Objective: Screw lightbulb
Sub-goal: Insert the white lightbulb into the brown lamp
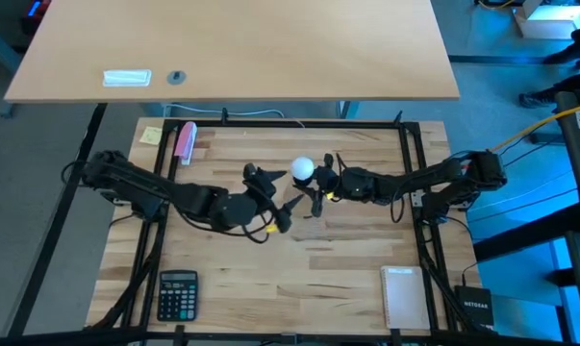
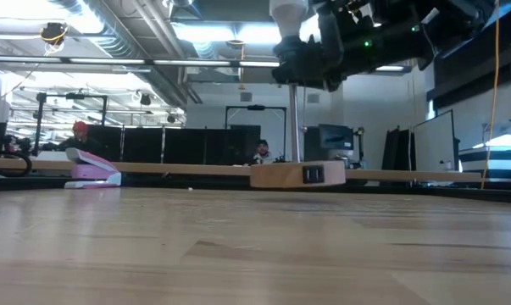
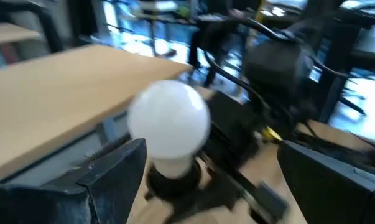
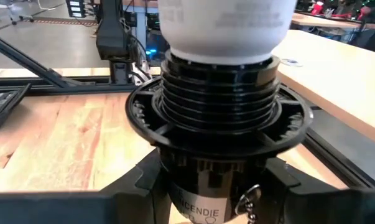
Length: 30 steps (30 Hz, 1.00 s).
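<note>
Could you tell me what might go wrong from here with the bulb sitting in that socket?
1. The left gripper is open just short of the lightbulb; closing off-centre could tilt it and cross-thread it.
2. Only the right gripper holds the black socket, lifted off the table; twisting might turn the socket in its grip.

White letters reading "NETGEAR" stood on a black box (image 1: 476, 309) at the table's near right corner in the high view. In the right wrist view, the black socket (image 4: 217, 155) carried pale print near its lower end, of which "CENDIE" could be read; the rest of that word was cut off. The calculator (image 1: 178, 293) keys were too small to read.
</note>
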{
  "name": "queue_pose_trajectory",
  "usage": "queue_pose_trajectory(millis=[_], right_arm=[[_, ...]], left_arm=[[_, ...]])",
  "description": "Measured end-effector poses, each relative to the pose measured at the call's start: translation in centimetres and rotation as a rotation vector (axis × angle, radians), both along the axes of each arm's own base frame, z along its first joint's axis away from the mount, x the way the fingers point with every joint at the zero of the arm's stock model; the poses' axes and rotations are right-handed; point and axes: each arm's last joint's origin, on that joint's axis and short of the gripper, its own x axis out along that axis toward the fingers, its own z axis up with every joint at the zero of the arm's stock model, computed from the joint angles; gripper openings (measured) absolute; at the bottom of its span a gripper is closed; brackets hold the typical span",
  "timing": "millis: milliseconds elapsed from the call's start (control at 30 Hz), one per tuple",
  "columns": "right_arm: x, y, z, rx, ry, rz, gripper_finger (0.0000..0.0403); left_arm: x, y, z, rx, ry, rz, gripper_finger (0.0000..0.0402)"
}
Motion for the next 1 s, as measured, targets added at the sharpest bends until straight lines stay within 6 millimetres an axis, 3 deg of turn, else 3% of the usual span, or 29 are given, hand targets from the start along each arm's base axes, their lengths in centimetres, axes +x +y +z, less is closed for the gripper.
queue_pose_trajectory(millis=[167,367,567,767,1000], right_arm=[[0.1,0.0,-0.2,-0.001,0.01,0.002,0.0149],[0.1,0.0,-0.2,-0.003,0.007,0.006,0.0149],[0.1,0.1,-0.2,-0.005,0.015,0.018,0.0149],[0.1,0.1,-0.3,-0.022,0.022,0.021,0.0149],[0.1,0.1,-0.3,-0.022,0.023,0.021,0.0149]], left_arm=[[1.2,1.0,-0.2,0.049,-0.061,0.158,0.0351],[2.4,2.2,-0.6,-0.003,-0.116,0.105,0.0351],[3.8,3.0,-2.6,-0.009,-0.076,0.129,0.0351],[3.9,3.1,-2.6,-0.009,-0.082,0.14,0.035],[3.9,3.2,-2.7,-0.01,-0.078,0.155,0.0299]])
